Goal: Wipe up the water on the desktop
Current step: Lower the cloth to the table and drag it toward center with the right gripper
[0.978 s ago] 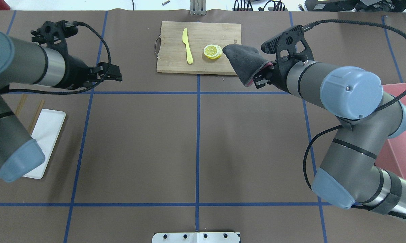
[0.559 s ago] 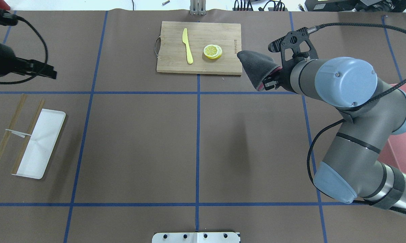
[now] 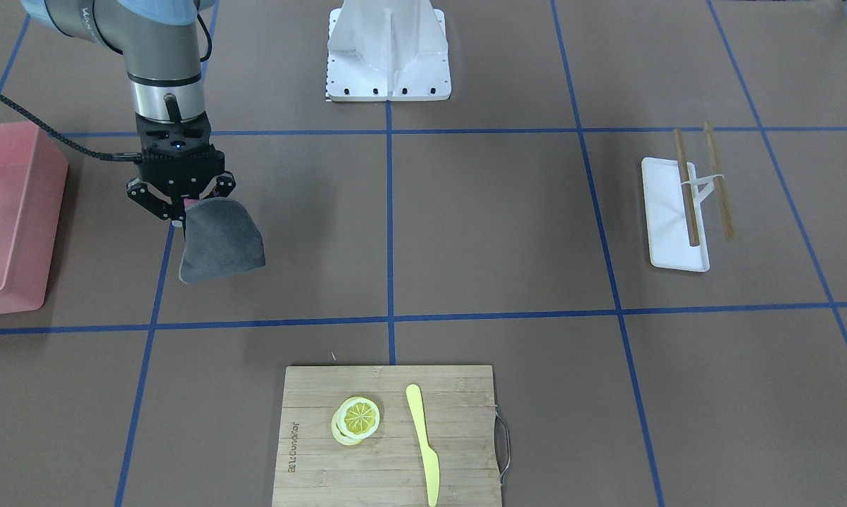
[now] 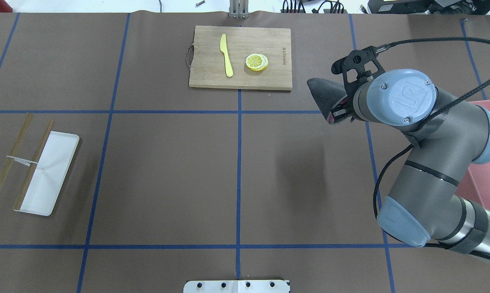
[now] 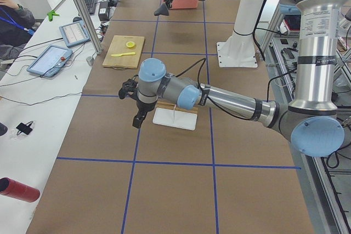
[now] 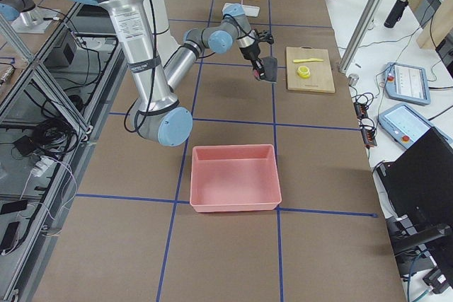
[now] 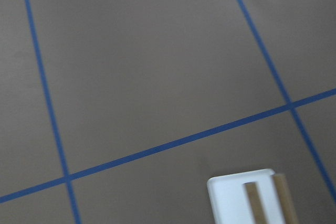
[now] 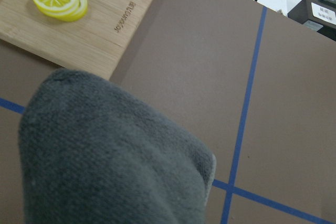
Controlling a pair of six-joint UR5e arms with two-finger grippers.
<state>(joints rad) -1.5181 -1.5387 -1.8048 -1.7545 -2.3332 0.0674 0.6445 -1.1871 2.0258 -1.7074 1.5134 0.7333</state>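
Observation:
The desktop is a matte brown surface with blue tape lines; I see no water on it. My right gripper is shut on a dark grey cloth with a pink edge and holds it above the desktop, to the right of the cutting board in the overhead view. The cloth hangs out from the gripper. It fills the lower left of the right wrist view. My left gripper shows clearly only in the exterior left view, above the desktop beside the white tray. I cannot tell if it is open.
A bamboo cutting board at the far middle holds a yellow knife and lemon slices. A white tray with two wooden bars lies at the left. A pink bin stands on my right side.
My left arm has swung left, out of the overhead view. My right gripper has carried the cloth to the right and nearer to me, off the corner of the cutting board.

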